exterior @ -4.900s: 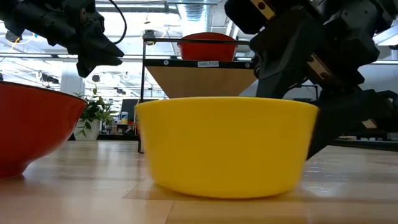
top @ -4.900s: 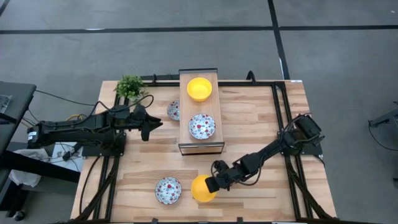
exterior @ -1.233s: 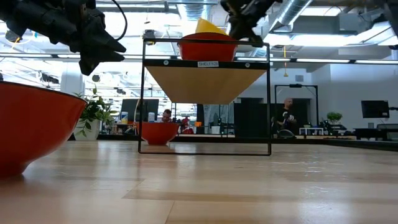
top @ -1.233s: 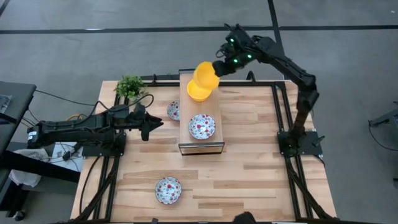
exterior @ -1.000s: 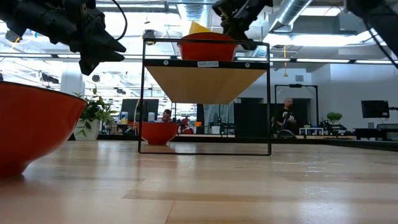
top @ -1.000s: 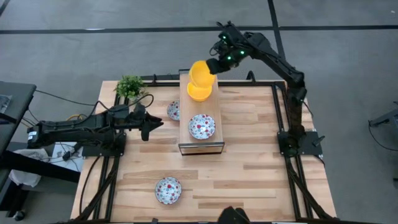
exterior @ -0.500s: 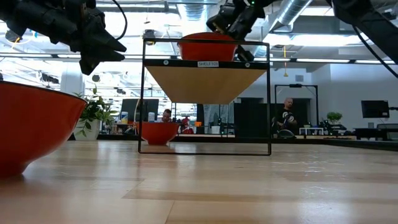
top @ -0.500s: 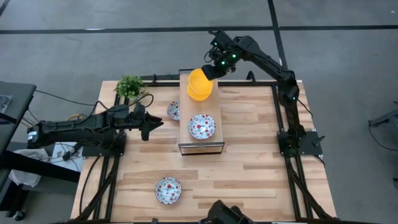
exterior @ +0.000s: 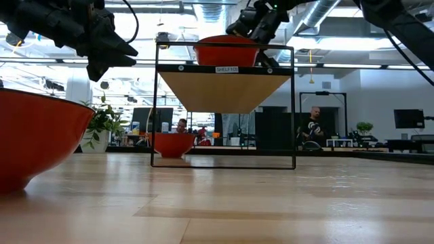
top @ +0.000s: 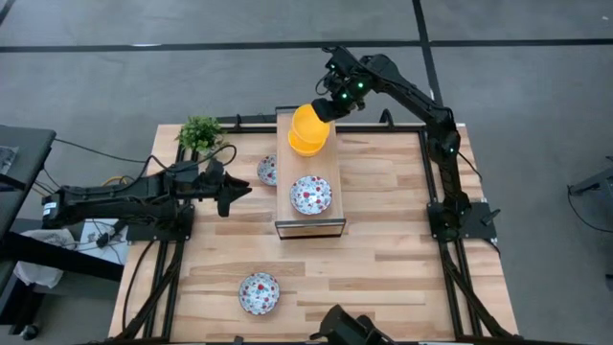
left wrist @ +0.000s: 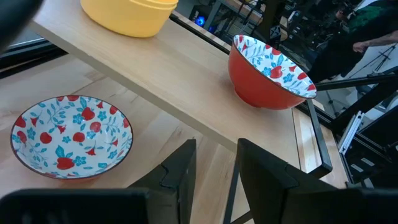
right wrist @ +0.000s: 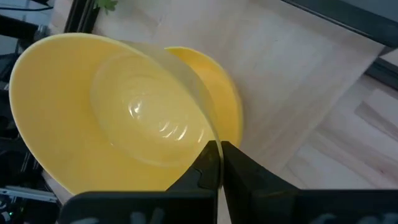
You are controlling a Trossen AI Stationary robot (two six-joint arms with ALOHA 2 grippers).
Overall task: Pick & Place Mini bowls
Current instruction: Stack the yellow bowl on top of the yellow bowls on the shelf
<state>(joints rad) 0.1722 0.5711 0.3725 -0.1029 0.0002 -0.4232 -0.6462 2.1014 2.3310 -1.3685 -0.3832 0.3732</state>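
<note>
My right tool pinched the rim of a plain glossy yellow bowl, tilted, directly above a second yellow bowl on the shelf. Farther along the shelf from it sat a floral bowl. My left tool hung spread, holding nothing.

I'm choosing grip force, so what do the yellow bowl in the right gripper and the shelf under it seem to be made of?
The yellow bowl, pinched at its rim by the right gripper, looks like glossy glazed ceramic or hard plastic: bright highlights sit on its smooth inside. The shelf looks like light unvarnished or matte wood, with visible grain, on a thin black metal-looking frame.
</note>
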